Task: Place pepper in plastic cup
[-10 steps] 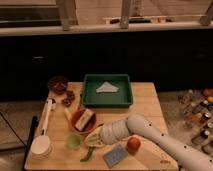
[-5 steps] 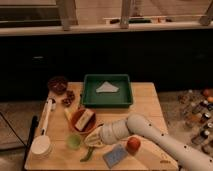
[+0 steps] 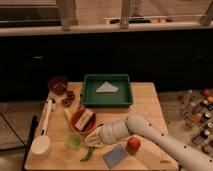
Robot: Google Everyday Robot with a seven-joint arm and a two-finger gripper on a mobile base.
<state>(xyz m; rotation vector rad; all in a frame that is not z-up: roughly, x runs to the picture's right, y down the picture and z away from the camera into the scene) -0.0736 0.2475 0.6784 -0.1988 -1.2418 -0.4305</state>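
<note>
Lower centre of frame: pincer near green pepper, just right of plastic cup on desk; cannot tell whether apart or together.

Robotics lab kitchen: claw over food-laden table.

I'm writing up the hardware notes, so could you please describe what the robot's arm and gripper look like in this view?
The arm is off-white, made of smooth, rounded tubular segments, with a thicker cylindrical section toward the wrist. No cables show. The gripper, beside the orange bowl, looks pale and yellowish.
</note>
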